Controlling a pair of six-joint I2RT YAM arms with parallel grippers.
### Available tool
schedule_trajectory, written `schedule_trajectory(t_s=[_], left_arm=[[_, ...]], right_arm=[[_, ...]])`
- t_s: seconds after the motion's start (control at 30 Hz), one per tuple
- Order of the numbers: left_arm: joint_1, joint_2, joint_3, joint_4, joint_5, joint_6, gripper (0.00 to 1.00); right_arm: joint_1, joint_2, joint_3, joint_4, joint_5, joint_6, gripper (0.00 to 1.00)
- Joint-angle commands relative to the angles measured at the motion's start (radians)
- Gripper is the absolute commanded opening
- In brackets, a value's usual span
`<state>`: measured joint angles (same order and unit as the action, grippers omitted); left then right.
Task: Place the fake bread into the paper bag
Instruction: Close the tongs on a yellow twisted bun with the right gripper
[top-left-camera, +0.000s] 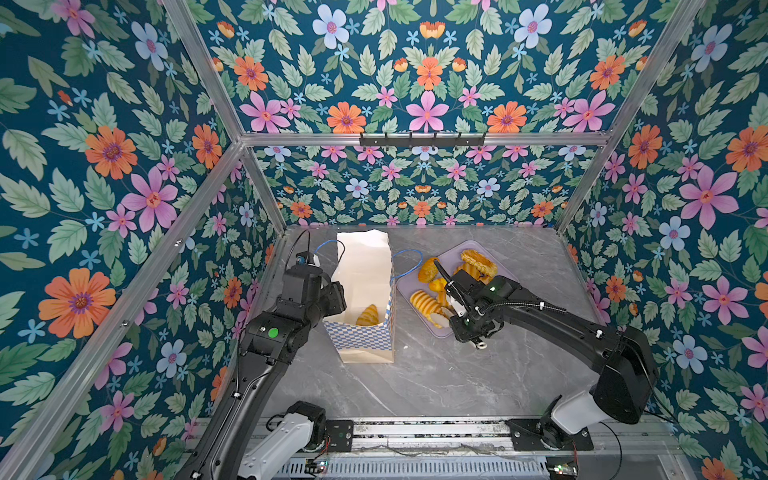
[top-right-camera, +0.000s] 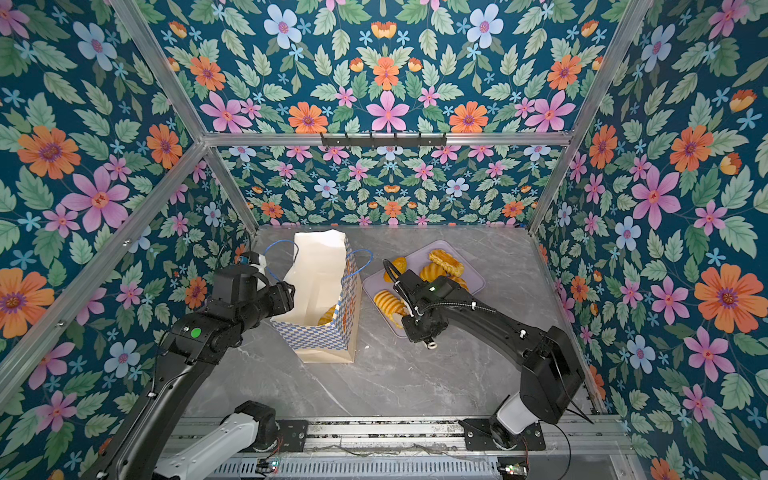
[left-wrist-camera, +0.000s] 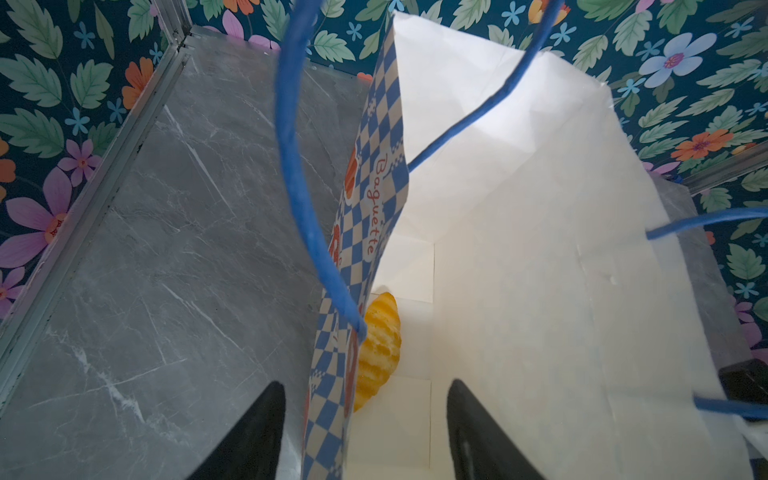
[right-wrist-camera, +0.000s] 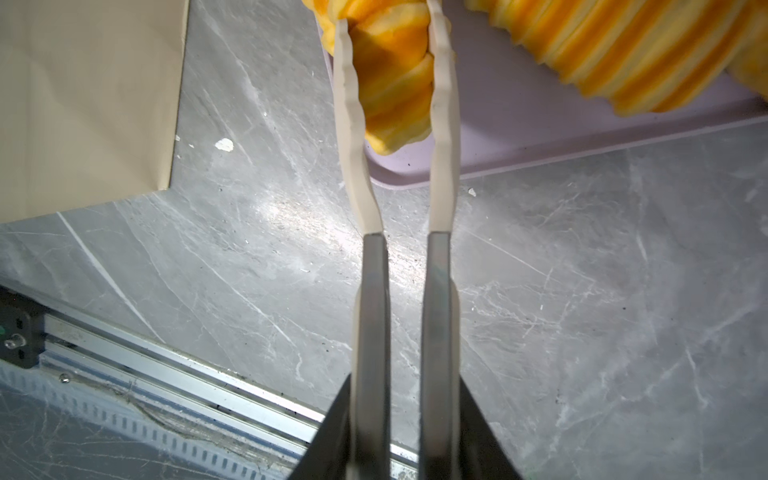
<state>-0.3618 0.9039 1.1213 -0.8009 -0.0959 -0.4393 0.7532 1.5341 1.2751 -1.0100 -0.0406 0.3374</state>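
Observation:
The paper bag stands open on the table. One croissant of fake bread lies at its bottom. My left gripper is open and straddles the bag's left wall, one finger outside and one inside. My right gripper is shut on a pair of tongs. The tongs' cream tips press both sides of a ribbed roll. That roll lies at the near edge of the lavender tray.
More fake bread lies on the tray: a round bun, a flat plaited loaf and a long ribbed roll. The bag's blue cord handles loop in front of the left wrist camera. Floral walls enclose the grey marble table.

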Motion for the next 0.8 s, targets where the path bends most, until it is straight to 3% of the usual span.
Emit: schedule_trajectory(t_s=[0.0, 0.3, 0.77], left_arm=[[0.001, 0.0, 0.012, 0.011, -0.01, 0.001, 0.65], [0.001, -0.006, 0.026, -0.006, -0.022, 0.004, 0.65], [0.001, 0.009, -0.001, 0.009, -0.003, 0.005, 0.47]], right_arm=[[0.001, -0.025, 0.013, -0.009, 0.016, 0.013, 0.29], [-0.005, -0.096, 0.038, -0.02, 0.027, 0.038, 0.28], [-0.099, -0.24, 0.036, 0.007, -0.026, 0.073, 0.27]])
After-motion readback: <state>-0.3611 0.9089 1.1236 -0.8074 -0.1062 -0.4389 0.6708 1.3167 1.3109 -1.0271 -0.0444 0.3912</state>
